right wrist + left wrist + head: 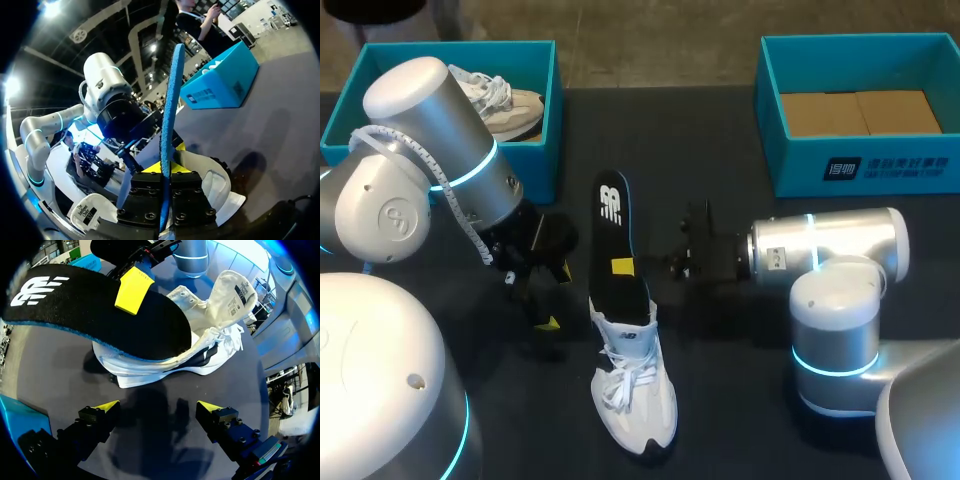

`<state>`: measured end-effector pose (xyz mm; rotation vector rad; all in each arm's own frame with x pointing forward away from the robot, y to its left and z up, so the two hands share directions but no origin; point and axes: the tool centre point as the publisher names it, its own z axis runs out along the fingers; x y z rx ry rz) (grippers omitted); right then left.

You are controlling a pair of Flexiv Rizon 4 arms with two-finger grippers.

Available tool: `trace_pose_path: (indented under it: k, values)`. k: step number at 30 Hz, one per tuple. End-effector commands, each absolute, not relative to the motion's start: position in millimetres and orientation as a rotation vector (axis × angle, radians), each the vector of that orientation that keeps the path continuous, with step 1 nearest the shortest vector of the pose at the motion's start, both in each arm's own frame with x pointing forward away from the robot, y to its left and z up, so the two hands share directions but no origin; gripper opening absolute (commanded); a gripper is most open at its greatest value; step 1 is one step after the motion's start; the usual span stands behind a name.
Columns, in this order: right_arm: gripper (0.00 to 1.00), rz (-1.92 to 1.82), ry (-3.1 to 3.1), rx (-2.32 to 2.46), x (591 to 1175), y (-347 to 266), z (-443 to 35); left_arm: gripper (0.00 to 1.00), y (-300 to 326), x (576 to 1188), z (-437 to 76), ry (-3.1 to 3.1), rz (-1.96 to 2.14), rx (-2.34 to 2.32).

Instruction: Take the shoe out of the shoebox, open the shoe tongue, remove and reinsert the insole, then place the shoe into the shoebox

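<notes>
A white shoe (635,390) lies on the dark table, toe toward the front edge, tongue pulled up (235,290). A black insole (615,230) with a blue underside sticks out of the shoe's opening toward the back. My right gripper (625,267) reaches in from the right and is shut on the insole's edge (170,115); one of its yellow fingertips (133,290) lies on top of the insole. My left gripper (555,298) hovers just left of the shoe (200,355), open (159,407), holding nothing. The shoe's heel is hidden under the insole (100,310).
A teal shoebox (535,150) at the back left holds another pale shoe (505,105). A second teal shoebox (860,160) at the back right has a brown cardboard floor. My left arm (107,100) stands across the shoe (215,185) from the right gripper.
</notes>
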<state>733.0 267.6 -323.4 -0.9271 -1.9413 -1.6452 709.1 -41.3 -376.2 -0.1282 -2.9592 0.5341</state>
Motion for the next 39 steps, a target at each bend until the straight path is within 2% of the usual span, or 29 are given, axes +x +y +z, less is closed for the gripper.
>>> trace_pose_path:
  k: [1, 39]
  values:
    - [0.00, -1.609, -1.964, -0.926, 734, 271, -323, 1.00, -41, 708, -376, -2.962, 0.533, -0.127]
    - [0.00, -1.527, -1.940, -0.904, 703, 264, -346, 1.00, -41, 708, -376, -2.962, 0.533, -0.127]
